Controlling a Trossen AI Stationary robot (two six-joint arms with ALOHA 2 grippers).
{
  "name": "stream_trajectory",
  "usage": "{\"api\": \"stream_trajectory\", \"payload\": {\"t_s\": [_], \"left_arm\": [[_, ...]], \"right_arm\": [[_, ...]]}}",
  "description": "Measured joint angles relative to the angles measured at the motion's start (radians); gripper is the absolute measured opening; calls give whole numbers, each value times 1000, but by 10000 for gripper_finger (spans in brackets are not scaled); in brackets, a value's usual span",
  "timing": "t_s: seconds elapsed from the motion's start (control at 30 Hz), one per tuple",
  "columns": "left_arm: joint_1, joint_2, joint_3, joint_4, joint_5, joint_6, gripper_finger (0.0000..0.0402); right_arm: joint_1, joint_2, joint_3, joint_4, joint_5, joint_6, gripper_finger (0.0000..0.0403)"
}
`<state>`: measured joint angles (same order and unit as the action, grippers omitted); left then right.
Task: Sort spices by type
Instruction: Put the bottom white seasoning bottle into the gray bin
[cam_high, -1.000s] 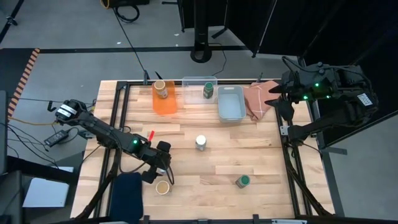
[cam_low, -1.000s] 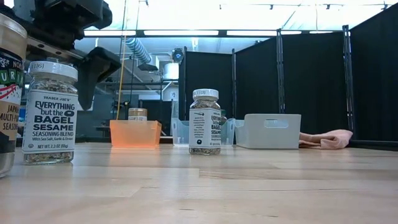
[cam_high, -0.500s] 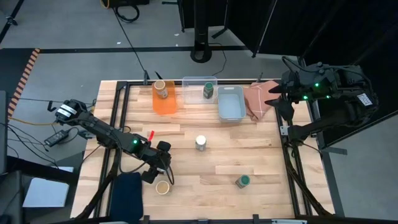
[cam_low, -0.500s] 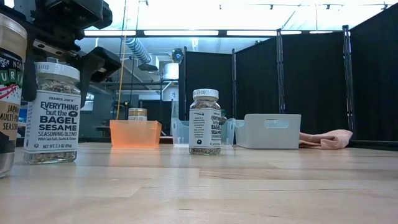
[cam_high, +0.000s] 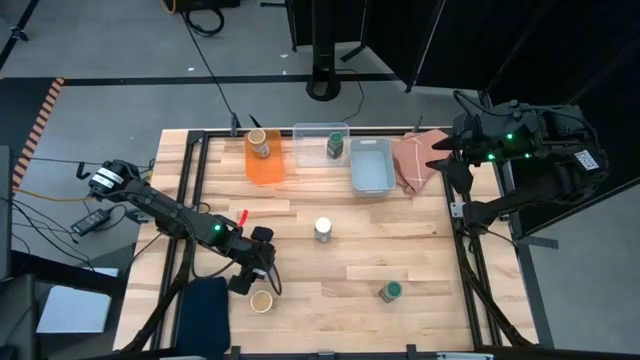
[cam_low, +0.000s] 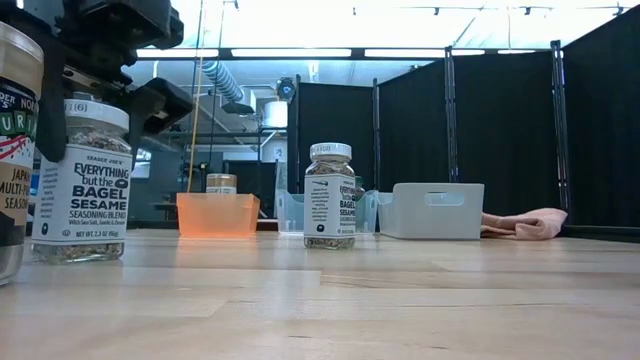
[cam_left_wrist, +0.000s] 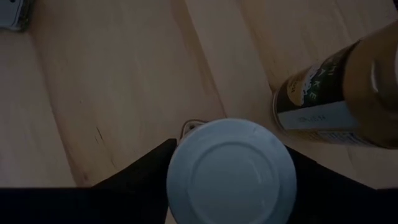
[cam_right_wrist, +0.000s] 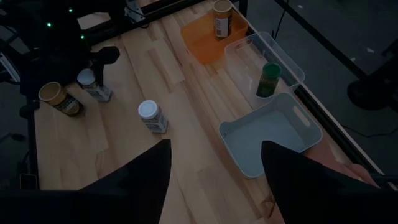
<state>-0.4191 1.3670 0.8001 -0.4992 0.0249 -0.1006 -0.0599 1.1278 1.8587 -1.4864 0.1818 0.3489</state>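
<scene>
So the white-lidded jar (cam_low: 80, 180), the everything-bagel sesame one, is at the front-left of the tabletop (cam_high: 330, 265). The left pincer (cam_high: 258, 264) has it: a dark finger sits on each side of the lid, pressed right against it. From table height the jar looks tipped a bit off upright, but I can't tell whether its base is still on the wood.

Just beside it, at the near edge, stands a tan-lidded jar (cam_high: 262, 300), not touching it. The second white-lidded jar (cam_high: 323, 229) stands upright by itself around the middle. A green-lidded jar (cam_high: 390, 291) is off toward the front-right, well apart from everything else.

Along the far edge there are three bins in a row:
- the orange bin (cam_high: 268, 172) has another tan-lidded jar (cam_high: 259, 142) in it
- the clear bin (cam_high: 308, 150) holds a second green-lidded jar (cam_high: 336, 146)
- the pale-blue bin (cam_high: 371, 178) comes last

A pink cloth (cam_high: 410, 162) is bunched up just beside the blue bin.

The right arm is parked over the far-right corner, above that cloth. The right pincer (cam_right_wrist: 214, 180) has its fingers spread with nothing between them.
</scene>
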Motion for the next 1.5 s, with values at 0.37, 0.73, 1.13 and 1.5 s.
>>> {"api": "stream_trajectory", "payload": {"t_s": [0.37, 0.73, 1.13, 1.5], "left_arm": [[0, 2, 25, -24, -3, -50, 222], [46, 2, 124, -151, -35, -38, 222], [93, 1, 173, -231, -35, -12, 222], [179, 1, 271, -338, -57, 72, 222]], "right_arm": [[0, 0, 0, 0, 0, -3, 254], [0, 0, 0, 0, 0, -9, 252], [0, 0, 0, 0, 0, -11, 251], [0, 0, 0, 0, 0, -8, 249]]}}
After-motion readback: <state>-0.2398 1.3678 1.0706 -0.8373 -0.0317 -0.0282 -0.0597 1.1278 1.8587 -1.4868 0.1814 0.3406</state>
